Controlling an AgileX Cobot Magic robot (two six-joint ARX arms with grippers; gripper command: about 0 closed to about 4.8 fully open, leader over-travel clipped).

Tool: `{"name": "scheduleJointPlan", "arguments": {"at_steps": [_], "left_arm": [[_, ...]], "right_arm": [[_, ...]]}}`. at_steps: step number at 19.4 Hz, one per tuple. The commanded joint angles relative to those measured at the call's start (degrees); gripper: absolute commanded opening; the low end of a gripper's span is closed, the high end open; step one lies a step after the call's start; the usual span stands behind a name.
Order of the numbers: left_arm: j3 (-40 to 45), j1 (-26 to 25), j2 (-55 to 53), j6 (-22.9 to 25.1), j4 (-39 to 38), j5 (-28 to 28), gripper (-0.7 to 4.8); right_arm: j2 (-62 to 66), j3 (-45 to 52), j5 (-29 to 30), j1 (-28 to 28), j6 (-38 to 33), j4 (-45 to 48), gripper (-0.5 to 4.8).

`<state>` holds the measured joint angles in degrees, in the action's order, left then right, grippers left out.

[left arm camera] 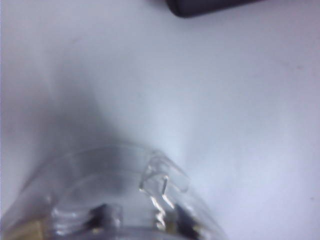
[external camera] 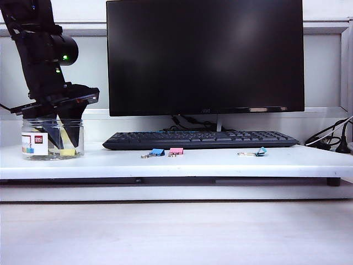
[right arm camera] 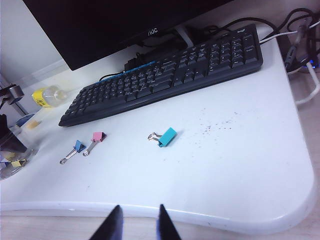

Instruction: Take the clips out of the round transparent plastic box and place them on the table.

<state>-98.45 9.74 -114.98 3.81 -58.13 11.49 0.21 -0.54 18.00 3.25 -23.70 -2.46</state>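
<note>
White, wide and flat, the table (external camera: 220, 163) spans the exterior view above a lower wood-grain surface (external camera: 176, 232); a dark monitor (external camera: 205, 55) fills the upper centre, with a black keyboard (external camera: 201, 139) at its foot; cables (external camera: 331, 138) trail at the right edge. At the far left of that view the round transparent plastic box (external camera: 38, 144) stands upright on the table, its white label facing forward; the left arm (external camera: 38, 49) descends into its open mouth, and the left gripper (external camera: 62, 135) is inside the box, seen dimly through the wall; yellow clips (external camera: 67, 152) lie on the box floor at its fingers; whether the fingers are spread or pinching a clip cannot be told. The left wrist view alone gives the box rim (left arm camera: 120, 190) from above, blurred, at the lower left of the frame, with silver wire glinting inside; the dark fingertips show blurred there. The right wrist view alone shows the right gripper (right arm camera: 136, 222) at the bottom centre, fingertips drawn near together with a slim gap, holding nothing, hanging off the table's near edge. Three stray clips lie in front of the keyboard: a teal clip (right arm camera: 166, 136), a pink clip (right arm camera: 97, 138), a blue clip (right arm camera: 76, 148).
</note>
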Motion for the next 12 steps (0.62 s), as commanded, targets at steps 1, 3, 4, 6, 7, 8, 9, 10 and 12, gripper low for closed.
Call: {"name": "scheduleJointPlan", "arguments": {"at_steps": [1,3,4,6,7,8,9,10,12], "left_arm": [[-1.9,0.1,-3.2,0.7,-2.6,0.1,1.75],[-3.1,0.3,-5.0,0.7,-4.1,-0.7,1.75],[-3.1,0.5,-5.2,0.8,-4.1,-1.7,1.75],[-3.1,0.6,-5.3,1.9,-3.5,-2.9,1.75],[-3.1,0.6,-5.3,2.0,-3.1,-3.7,1.75],[-3.1,0.6,-5.3,2.0,-2.8,-4.5,1.75],[-3.1,0.6,-5.3,2.0,-2.5,-5.6,1.75],[-3.1,0.6,-5.3,2.3,-2.2,-6.6,1.75],[-3.1,0.6,-5.3,3.1,-1.4,-9.2,1.74]], "right_arm": [[-0.1,0.0,0.0,0.0,0.2,0.9,0.95],[-0.1,0.0,-0.1,0.0,0.2,0.9,0.95],[-0.1,0.0,0.0,0.0,0.2,0.9,0.95],[-0.1,0.0,-0.1,0.0,0.2,0.9,0.95],[-0.1,0.0,-0.1,0.0,0.2,0.9,0.95],[-0.1,0.0,-0.1,0.0,0.2,0.9,0.95],[-0.1,0.0,-0.1,0.0,0.2,0.9,0.95],[-0.1,0.0,-0.1,0.0,0.2,0.9,0.95],[-0.1,0.0,-0.1,0.0,0.2,0.9,0.95]]}}
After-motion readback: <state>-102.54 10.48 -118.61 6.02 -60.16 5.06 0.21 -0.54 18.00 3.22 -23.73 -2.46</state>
